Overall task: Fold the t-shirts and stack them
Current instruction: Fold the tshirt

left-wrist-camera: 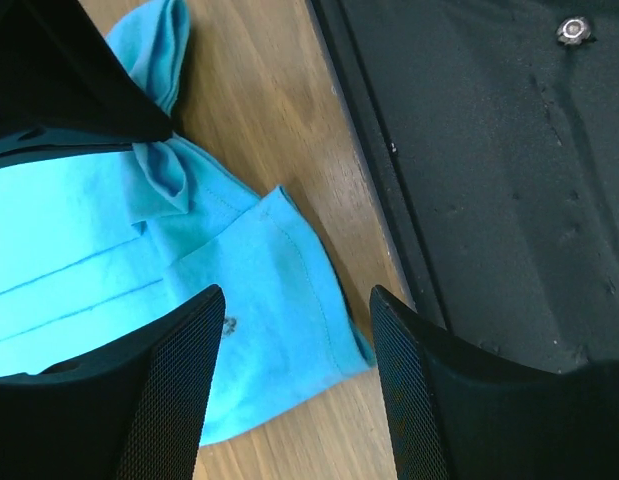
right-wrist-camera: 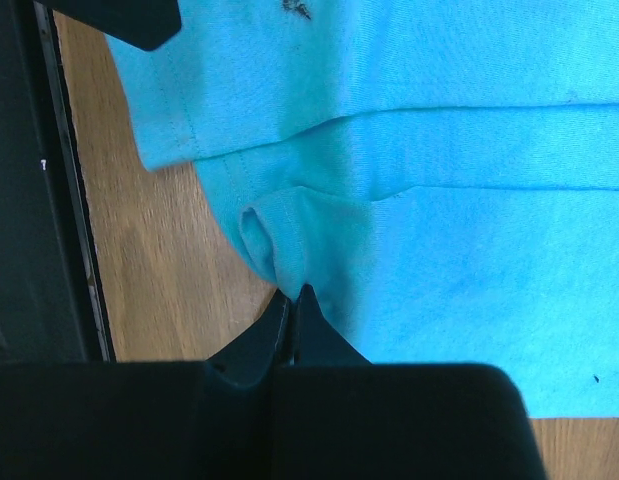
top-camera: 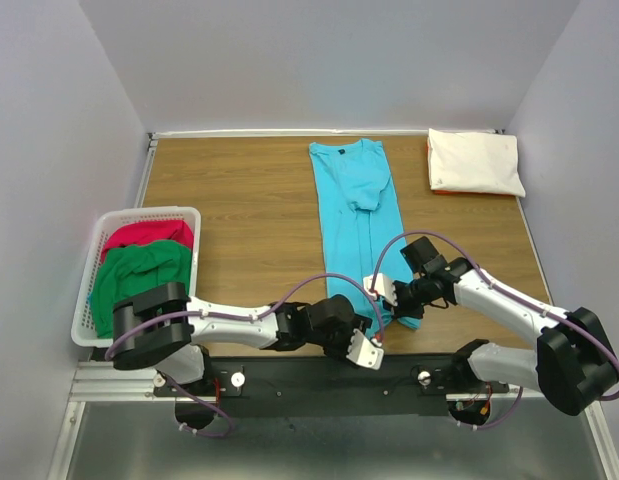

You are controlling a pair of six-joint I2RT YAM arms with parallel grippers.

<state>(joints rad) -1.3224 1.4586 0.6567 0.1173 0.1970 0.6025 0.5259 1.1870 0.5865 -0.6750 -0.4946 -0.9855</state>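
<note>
A turquoise t-shirt (top-camera: pixel 354 215) lies folded into a long strip down the middle of the table. My right gripper (top-camera: pixel 391 306) is shut on its near hem; the right wrist view shows the jaws (right-wrist-camera: pixel 294 298) pinching a fold of the turquoise cloth (right-wrist-camera: pixel 439 200). My left gripper (top-camera: pixel 369 338) is open at the near hem corner, its fingers straddling the turquoise corner (left-wrist-camera: pixel 279 300) just above the wood. A folded cream-white t-shirt (top-camera: pixel 475 162) lies at the back right. Red (top-camera: pixel 149 234) and green (top-camera: pixel 139 270) t-shirts sit in the basket. An orange shirt's edge is in view beneath the cream-white one.
The white lattice basket (top-camera: pixel 196 232) stands at the left edge of the table. The black mounting rail (top-camera: pixel 319 378) runs along the near edge, close to both grippers, and shows in the left wrist view (left-wrist-camera: pixel 489 180). The right gripper's dark body (left-wrist-camera: pixel 59 70) is close to my left fingers.
</note>
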